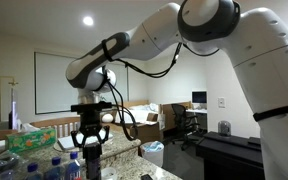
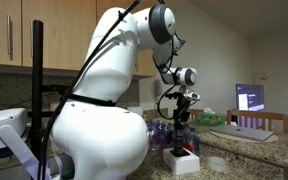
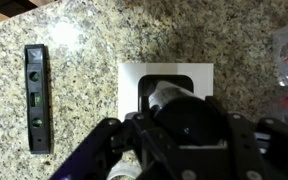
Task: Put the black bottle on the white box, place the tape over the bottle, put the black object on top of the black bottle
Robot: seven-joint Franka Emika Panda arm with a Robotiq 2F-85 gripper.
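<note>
Wrist view looks straight down on one speckled granite countertop (image 3: 74, 30), with the dark bulk of the gripper filling the near edge of the picture. In both exterior views a single white Franka arm (image 1: 214, 30) is by far the biggest thing, bending over and down to the counter.

One white box (image 3: 199, 75) lies flat on the granite, directly under the gripper; in an exterior view it sits low on the counter (image 2: 181, 162). A cluster of clear plastic bottles with blue caps (image 1: 29, 142) stands near the box. Their exact number cannot be counted. In the wrist view they show only as a blur at the right edge.

One long, narrow black object (image 3: 36, 97) lies flat on the counter to the left of the white box, well apart from it, its length running near to far.

One black bottle (image 2: 181, 143) stands upright directly below the gripper (image 2: 181, 128), over the white box. Its base touches the box. The gripper's fingers appear drawn together on the bottle's upper part, with the rest of the bottle showing just beneath them (image 1: 89, 152).
</note>
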